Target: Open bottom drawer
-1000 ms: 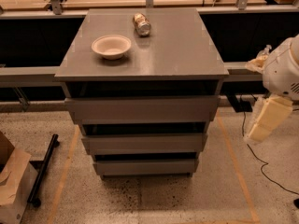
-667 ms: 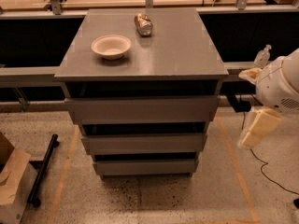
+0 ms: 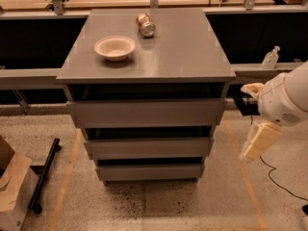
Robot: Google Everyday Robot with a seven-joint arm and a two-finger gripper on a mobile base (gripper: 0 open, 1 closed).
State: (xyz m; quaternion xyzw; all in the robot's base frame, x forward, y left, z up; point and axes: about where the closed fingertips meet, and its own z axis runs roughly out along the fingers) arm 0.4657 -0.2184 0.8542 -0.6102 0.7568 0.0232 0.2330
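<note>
We found the gripper (image 3: 260, 141) at 3 o'clock in the view. It hung in the open air to the right of the cabinet (image 3: 183, 52), well apart from it and about level with its top. It stood fully open. It touched nothing, and we saw nothing held in it.

The bottom drawer (image 3: 150, 171) sat at 6 o'clock, the lowest and narrowest of the three fronts. It looked shut and untouched, so we judged the opening not yet begun.

Risks, in our judgement:
- The front was a flat slab with no handle and set back under the middle drawer. The gripper could slip off it, or catch the middle drawer instead.
- An approach from the side could strike the cabinet's right corner.
- A hard pull could jolt the cabinet and set the can (image 3: 145, 25), lying on its side at 12 o'clock, rolling.

Containers:
- The bowl (image 3: 114, 47) at 11 o'clock on the top appeared empty.
- All three drawers, including the top drawer (image 3: 147, 112), hid their contents.
- A box (image 3: 12, 186) stood on the floor at 8 o'clock; we could not see its contents.
</note>
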